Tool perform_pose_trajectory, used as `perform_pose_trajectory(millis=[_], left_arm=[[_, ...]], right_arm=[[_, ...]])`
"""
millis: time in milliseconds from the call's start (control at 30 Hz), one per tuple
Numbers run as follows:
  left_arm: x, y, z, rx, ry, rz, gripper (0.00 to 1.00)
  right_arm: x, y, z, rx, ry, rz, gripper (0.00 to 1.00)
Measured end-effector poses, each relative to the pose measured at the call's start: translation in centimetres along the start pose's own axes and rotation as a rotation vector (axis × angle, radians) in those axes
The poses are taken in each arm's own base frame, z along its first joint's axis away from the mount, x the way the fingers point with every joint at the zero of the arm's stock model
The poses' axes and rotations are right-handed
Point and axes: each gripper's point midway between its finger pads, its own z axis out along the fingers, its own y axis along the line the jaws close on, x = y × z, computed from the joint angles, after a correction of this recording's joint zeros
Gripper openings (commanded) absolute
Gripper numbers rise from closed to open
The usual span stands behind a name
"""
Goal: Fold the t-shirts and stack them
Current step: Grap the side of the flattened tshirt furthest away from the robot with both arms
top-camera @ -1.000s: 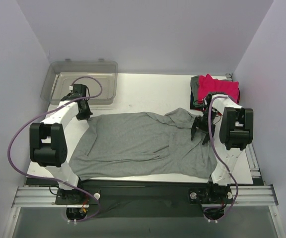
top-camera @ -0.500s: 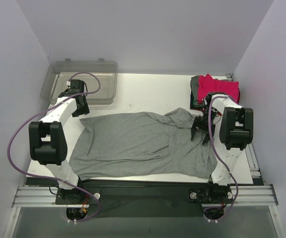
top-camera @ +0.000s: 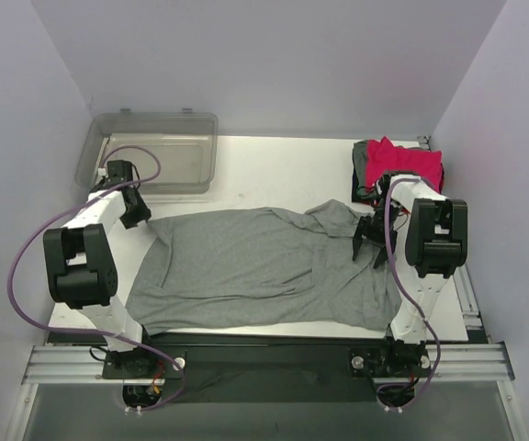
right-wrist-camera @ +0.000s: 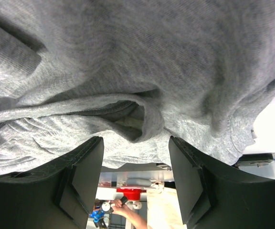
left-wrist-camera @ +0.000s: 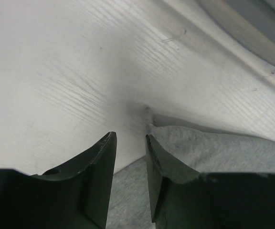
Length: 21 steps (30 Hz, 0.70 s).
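While both arms reach out over a white table (top-camera: 274,170), the left gripper (left-wrist-camera: 130,138) hangs just off the far left corner of the heather-grey t-shirt (top-camera: 264,266). Its two dark fingers (left-wrist-camera: 99,162) stand a narrow gap apart with nothing between them. Just ahead of those fingertips and a little to their right, the shirt's corner lies flat on the bare, faintly grained tabletop. Farther ahead on that same side runs the rim of a clear plastic bin (top-camera: 150,161), which sits against the back wall.

The right gripper (right-wrist-camera: 135,138) is low over the shirt's opposite side, fingers set wide apart. Rumpled grey cloth fills the space ahead of them, with one fold bunched opposite the gap, and none of it shows pinched between the tips. Beyond this gripper, in the back right corner, a pink-red shirt (top-camera: 411,161) lies folded on top of a dark shirt (top-camera: 364,163).

Between the two grippers the grey tee spreads mostly flat, creased toward the right one. Pale lavender walls (top-camera: 246,64) close the table in on three sides, and a metal rail (top-camera: 264,360) crosses the near edge under the arm bases.
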Motion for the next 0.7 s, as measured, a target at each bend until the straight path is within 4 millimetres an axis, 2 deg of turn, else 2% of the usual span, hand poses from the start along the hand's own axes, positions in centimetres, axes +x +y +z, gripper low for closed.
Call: perform_pose_trajectory(millis=[100,367,567,700], left_arm=[[0.7,0.7,0.7,0.013,0.024,-0.033,0.38],[0.7,-1.0,1.9,0.092,0.034,-0.064,0.37],[1.6,-1.4,3.3,0.101,0.069,-0.082,0.38],[1.6,-1.6,3.5,0.109,0.069,-0.091,0.39]], right_arm=[[0.0,0.0,0.0,0.001,0.001,0.0,0.57],[0.2,0.1,0.0,0.004,0.005,-0.001,0.57],[0.3,0.2,0.0,0.008,0.007,0.0,0.57],[0.4,0.1,0.0,0.014,0.008,0.002,0.57]])
